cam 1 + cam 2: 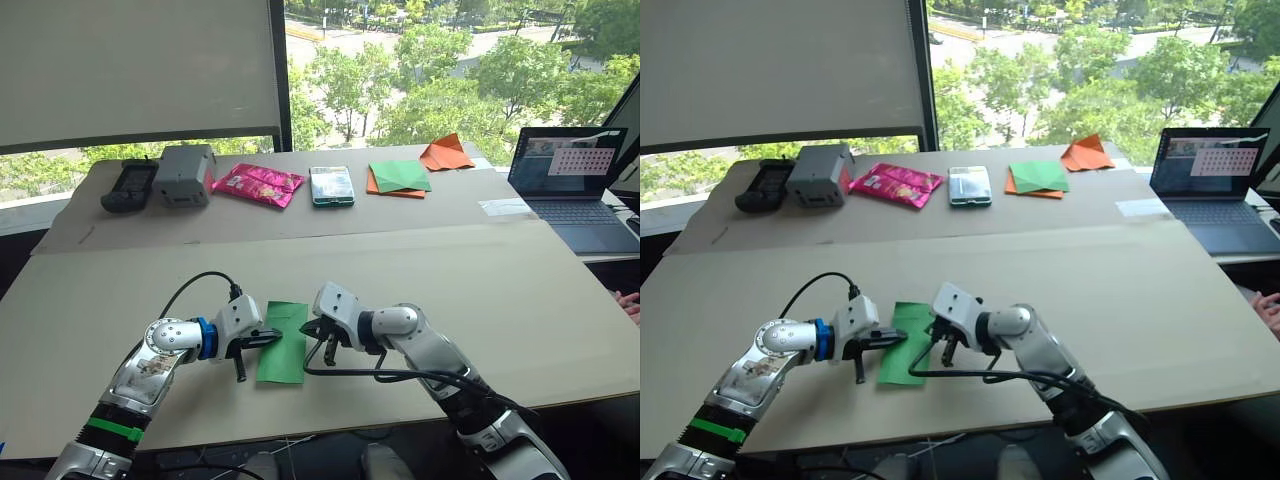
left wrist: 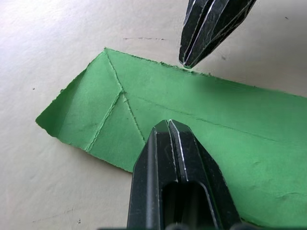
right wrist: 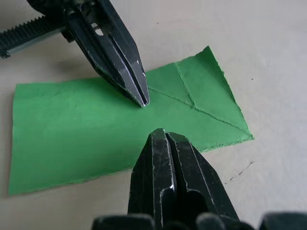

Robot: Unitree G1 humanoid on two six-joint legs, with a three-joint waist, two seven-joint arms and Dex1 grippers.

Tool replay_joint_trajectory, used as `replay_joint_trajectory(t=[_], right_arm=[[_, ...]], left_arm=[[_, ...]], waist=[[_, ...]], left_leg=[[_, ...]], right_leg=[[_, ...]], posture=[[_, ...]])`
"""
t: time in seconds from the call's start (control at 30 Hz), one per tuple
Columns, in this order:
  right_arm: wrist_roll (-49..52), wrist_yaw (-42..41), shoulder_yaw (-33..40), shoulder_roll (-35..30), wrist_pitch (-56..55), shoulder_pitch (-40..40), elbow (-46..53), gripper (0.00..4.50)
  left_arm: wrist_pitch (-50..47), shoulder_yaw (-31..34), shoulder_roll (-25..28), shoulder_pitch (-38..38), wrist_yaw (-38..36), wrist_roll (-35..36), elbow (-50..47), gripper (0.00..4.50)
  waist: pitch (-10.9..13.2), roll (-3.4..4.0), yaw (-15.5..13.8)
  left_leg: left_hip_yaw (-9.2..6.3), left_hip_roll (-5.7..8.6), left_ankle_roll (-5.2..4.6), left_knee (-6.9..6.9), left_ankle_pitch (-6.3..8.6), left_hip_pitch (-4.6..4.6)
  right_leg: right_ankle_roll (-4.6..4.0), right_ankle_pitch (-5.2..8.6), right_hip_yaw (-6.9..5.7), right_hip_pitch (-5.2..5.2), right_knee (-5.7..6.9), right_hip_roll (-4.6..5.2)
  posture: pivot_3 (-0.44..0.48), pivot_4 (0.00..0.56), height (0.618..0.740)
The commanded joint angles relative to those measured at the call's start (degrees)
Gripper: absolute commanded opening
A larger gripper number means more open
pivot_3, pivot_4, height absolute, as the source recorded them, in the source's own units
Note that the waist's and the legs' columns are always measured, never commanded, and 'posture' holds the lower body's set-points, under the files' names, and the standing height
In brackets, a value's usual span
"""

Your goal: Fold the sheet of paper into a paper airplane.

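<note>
The sheet of paper (image 1: 283,345) lies flat near the table's front edge. It is bright green and folded into a narrow strip, with creased corner flaps (image 2: 103,112) at one end. My left gripper (image 1: 266,338) is shut, and its tip rests on the strip's left side. From the right, my right gripper (image 1: 309,329) is also shut, its tip just above the strip's right edge. In the left wrist view my own shut fingers (image 2: 168,125) sit over the paper and the right gripper's tip (image 2: 188,63) is just above its far edge. No finished paper airplane is in view.
Along the back of the table sit a black device (image 1: 128,186), a grey box (image 1: 185,173), a pink snack bag (image 1: 258,184), a small packet (image 1: 331,185), a green sheet on orange paper (image 1: 398,177) and folded orange paper (image 1: 446,153). A laptop (image 1: 570,180) stands at the right.
</note>
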State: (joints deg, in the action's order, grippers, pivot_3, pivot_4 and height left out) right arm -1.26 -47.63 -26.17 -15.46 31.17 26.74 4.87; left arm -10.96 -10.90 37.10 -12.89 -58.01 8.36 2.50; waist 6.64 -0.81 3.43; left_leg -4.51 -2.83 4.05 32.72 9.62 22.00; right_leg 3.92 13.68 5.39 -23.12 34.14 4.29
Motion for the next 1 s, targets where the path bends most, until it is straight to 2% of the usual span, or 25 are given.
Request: replay_joint_trajectory(t=[0.03,0.37,1.0], right_arm=[[0.45,0.56,-0.34,0.45,-0.45,0.14,1.00,0.08],[0.07,0.89,-2.06,-0.77,-3.73,-3.74,-3.45,0.08],[5.70,-4.10,-3.66,-2.23,0.35,-7.24,1.47,0.08]], left_arm=[[-0.83,-1.40,0.93,0.71,0.11,-2.58,2.50,0.00],[-1.33,-1.05,1.59,0.82,0.10,-2.25,1.80,0.00],[-1.76,-0.95,2.52,1.13,-0.11,-2.06,1.23,0.00]], waist=[[0.01,-0.01,-0.05],[0.03,-0.05,-0.37],[0.01,-0.04,-0.73]], left_leg=[[0.00,0.00,0.00,0.00,0.00,0.00],[0.00,0.00,0.01,0.00,0.01,-0.03],[0.00,0.00,0.02,0.00,0.01,-0.04]], right_leg=[[0.00,0.00,-0.01,0.00,0.00,0.00],[0.00,0.00,-0.01,0.00,-0.02,0.01],[0.00,0.00,0.00,-0.01,-0.04,0.03]], posture=[[0.000,0.150,0.732],[0.000,0.150,0.732],[0.000,0.150,0.732]])
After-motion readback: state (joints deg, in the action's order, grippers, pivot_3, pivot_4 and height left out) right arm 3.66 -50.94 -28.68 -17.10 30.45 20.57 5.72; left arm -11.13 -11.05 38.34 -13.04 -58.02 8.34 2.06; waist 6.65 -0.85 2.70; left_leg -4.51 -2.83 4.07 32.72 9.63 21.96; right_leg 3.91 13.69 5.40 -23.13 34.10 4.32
